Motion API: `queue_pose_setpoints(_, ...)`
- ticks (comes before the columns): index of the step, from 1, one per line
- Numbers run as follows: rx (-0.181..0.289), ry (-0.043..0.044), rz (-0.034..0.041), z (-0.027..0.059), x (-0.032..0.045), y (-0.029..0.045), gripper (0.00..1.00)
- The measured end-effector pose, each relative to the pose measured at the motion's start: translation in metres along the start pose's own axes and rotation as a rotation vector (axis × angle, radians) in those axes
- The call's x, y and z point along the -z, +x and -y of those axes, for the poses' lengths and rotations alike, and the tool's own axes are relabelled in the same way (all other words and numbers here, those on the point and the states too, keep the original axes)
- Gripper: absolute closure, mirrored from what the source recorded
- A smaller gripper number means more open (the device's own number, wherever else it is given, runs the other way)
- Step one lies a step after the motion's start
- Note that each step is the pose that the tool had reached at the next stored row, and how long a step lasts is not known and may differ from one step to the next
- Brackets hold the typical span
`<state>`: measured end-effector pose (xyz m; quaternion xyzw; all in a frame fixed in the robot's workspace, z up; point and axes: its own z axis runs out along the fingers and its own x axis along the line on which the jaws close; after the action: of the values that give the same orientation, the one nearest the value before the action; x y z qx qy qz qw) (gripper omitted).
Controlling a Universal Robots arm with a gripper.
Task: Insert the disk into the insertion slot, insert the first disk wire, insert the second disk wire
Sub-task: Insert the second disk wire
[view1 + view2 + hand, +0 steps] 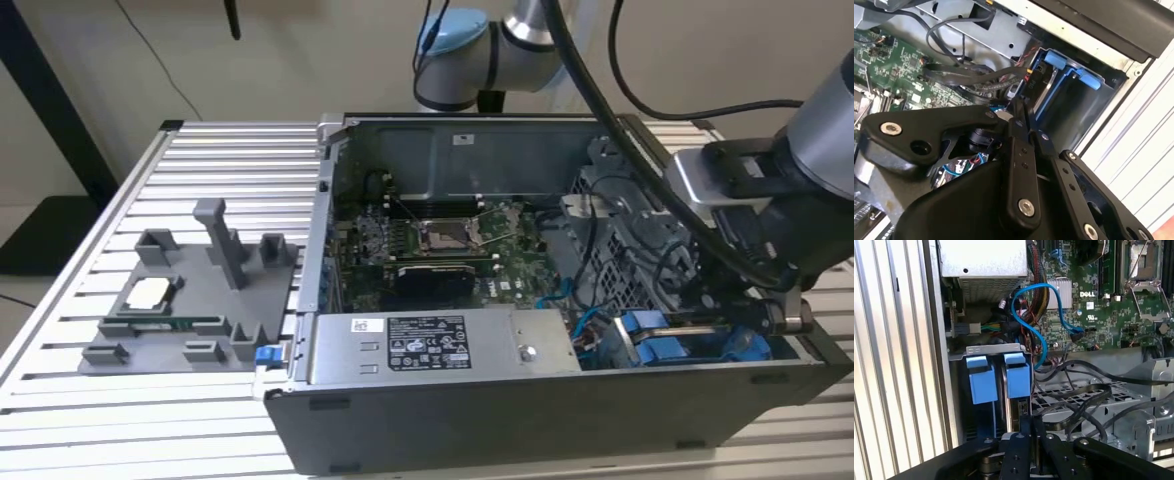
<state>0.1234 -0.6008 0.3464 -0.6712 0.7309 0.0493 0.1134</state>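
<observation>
Closest in, in both wrist views: gripper (1016, 107) (1030, 420) with fingers (1015, 150) drawn tight together, no gap to speak of; cannot tell whether anything thin sits pinched at the tips. Tips right at the mouth of the insertion slot (988, 349), touching or just short of the disk (1018, 377), which stands edge-on inside the bay on its blue caddy.

Looks like the seating step, or the start of the wiring; not plain which. Calls for a fine, straight push along the rails, no sideways drift.

Tight on one side: case wall (534, 410) and a second blue caddy tab (981, 380) just beside. On the other, loose black cables (1079, 395) and a blue cable (1029, 325) looping near. Beyond, motherboard (1104, 290); open room only upward.
</observation>
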Motion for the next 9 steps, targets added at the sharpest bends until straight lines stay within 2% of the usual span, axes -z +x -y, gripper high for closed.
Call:
queue_pose_setpoints(1,-0.001,-0.0005,0.008,0.0,0.001,-0.0003,0.84)
queue_pose_setpoints(3,-0.002,-0.0013,0.0178,0.0,0.0028,-0.0006,0.84)
queue_pose_setpoints(6,-0.004,-0.0027,0.0375,0.0,0.0042,-0.0003,0.84)
queue_pose_setpoints(9,-0.006,-0.0038,0.0512,0.0003,0.0057,0.0016,0.82)
